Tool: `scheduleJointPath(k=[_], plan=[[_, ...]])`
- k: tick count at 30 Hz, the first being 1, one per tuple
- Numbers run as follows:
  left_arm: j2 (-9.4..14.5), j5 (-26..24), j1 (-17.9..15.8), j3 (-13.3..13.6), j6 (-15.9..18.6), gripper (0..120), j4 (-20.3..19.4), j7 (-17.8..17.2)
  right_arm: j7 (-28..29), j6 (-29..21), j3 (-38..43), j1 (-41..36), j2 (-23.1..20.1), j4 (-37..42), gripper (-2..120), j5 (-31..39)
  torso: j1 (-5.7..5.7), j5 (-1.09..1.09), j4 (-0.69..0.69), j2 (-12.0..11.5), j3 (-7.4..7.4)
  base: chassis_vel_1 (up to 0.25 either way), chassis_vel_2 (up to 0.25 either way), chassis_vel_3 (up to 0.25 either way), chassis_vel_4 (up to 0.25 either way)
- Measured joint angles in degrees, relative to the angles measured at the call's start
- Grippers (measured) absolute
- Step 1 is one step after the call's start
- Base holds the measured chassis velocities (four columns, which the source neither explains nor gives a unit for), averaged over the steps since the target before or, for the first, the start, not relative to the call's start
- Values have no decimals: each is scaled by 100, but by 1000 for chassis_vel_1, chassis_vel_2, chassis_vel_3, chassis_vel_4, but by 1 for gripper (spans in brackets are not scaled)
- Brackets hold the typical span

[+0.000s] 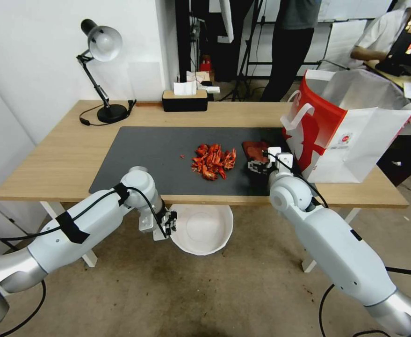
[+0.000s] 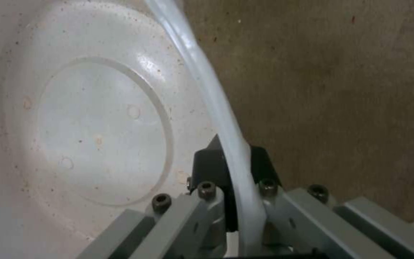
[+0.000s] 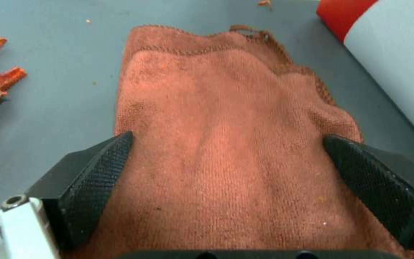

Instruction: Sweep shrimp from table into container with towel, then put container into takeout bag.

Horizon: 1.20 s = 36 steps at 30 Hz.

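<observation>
My left gripper (image 1: 171,223) hangs below the near edge of the table (image 1: 60,161), pinched tight on the rim of the white container (image 1: 214,234). In the left wrist view its fingers (image 2: 212,169) close on either side of that rim, with the empty bowl floor spreading away on one side and bare ground on the other. The container sits just under the table edge, partly tucked beneath it.

My right gripper (image 1: 260,164) is down on the dark grey mat (image 1: 144,159), spread wide over the rust-red towel (image 3: 226,136). Its two black ribbed pads (image 3: 97,169) stand at either flank of the cloth, touching its edges but not yet squeezing it.

The shrimp (image 1: 213,161) lie in a loose heap on the mat just to the left of my right gripper, above and beyond the container held by my left. The red-and-white takeout bag (image 1: 350,135) stands open close to the right of my right gripper.
</observation>
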Motion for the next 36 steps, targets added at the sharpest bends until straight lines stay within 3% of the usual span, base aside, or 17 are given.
scheduleJointPath(k=[5,8,11,19,21,23,25,28,29,31,36], plan=[[12,-22,-9,-1,-10,0,12,-34,0,15,5,-10,-5,-23,99,105,0,0,0,0,0,0,0,0,0],[20,-27,-19,3,-15,0,16,-48,12,23,0,2,-6,-23,92,223,-1,-1,-1,0,0,0,0,0,0],[35,-66,-20,-32,-15,0,16,-68,103,36,0,16,-6,-21,76,410,-1,-2,-1,0,-1,0,0,0,0],[62,-113,-30,-52,-14,0,24,-75,73,193,0,-12,-41,12,52,435,0,1,-1,0,0,0,0,0,0],[88,-116,9,-53,-14,0,16,-88,-5,245,13,-67,-87,73,38,422,0,1,0,0,0,0,0,0,0],[98,-117,23,-59,-14,0,9,-98,-80,333,13,-96,-118,93,34,372,0,2,0,0,0,0,0,0,0],[114,-118,38,-70,-14,0,-7,-107,-247,483,11,-133,-165,106,28,231,0,3,0,0,1,0,0,0,0],[167,-118,51,-104,-14,0,-26,-120,-1233,1079,26,-196,-421,128,15,-560,0,1,-1,-1,2,0,0,0,0],[167,-118,51,-104,-14,0,-26,-120,-1233,1079,26,-196,-421,128,15,-560,0,1,-1,-1,2,0,0,0,0],[206,-118,66,-141,-14,0,-30,-129,-2204,1700,39,-97,-684,92,7,-917,0,1,-1,0,2,0,0,0,0],[220,-116,92,-180,-14,0,-33,-138,-2774,1996,-3,172,-929,-34,7,-938,0,0,1,0,1,0,0,0,0]])
